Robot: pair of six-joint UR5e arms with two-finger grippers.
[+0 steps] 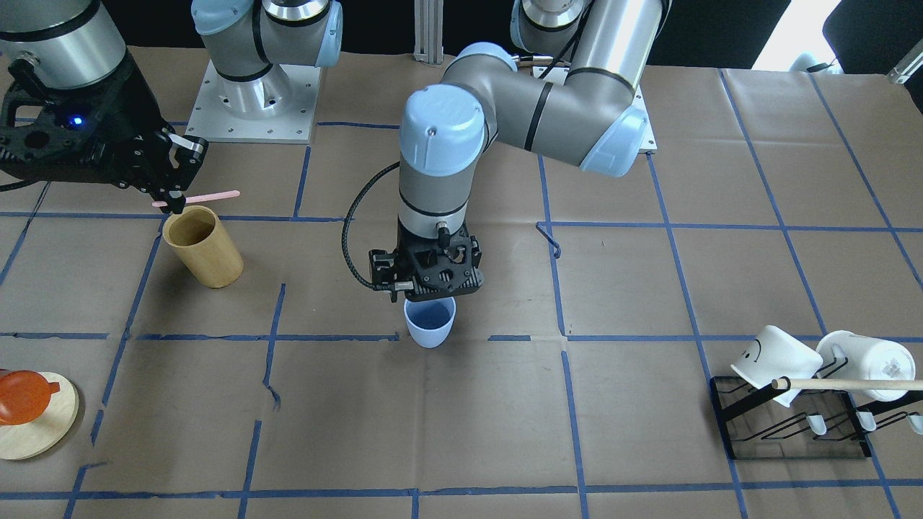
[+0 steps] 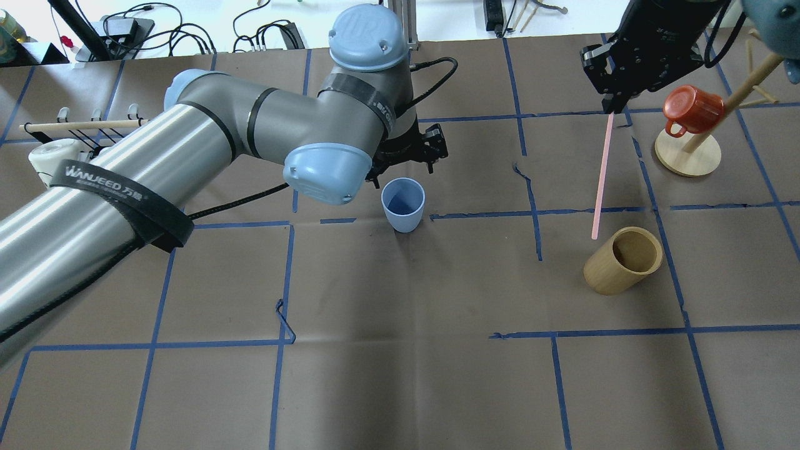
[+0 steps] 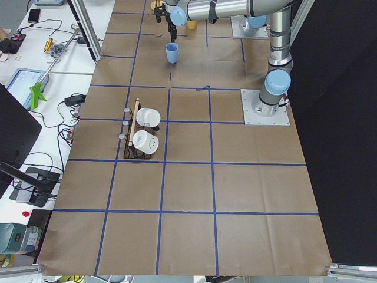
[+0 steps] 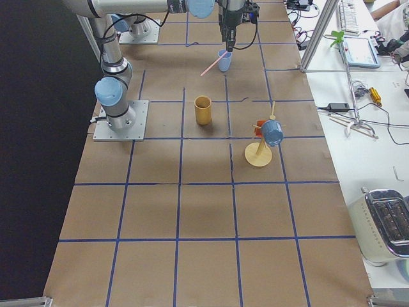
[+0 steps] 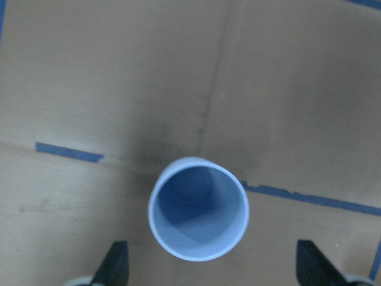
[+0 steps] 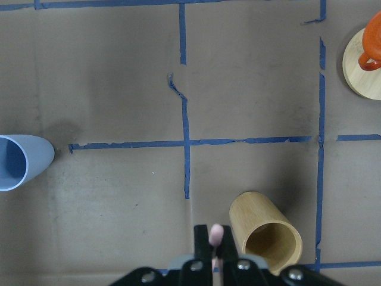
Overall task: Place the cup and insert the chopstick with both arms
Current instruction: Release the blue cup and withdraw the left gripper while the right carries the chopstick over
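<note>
Lighting even and diffuse from above. Soft shadow lies beside the blue cup. Mild glare on the left arm's metal tube. Left wrist view dim, soft-focused; remaining 5 views sharp.

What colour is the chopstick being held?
The chopstick is pink, clearest in the overhead exterior view.

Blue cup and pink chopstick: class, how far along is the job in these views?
Partway, it seems: the blue cup stands upright on the table, the left gripper open above it, not touching. In hand: the right gripper is shut on the pink chopstick, whose lower tip hangs beside the bamboo cup. Left: the chopstick is in no cup yet.
</note>
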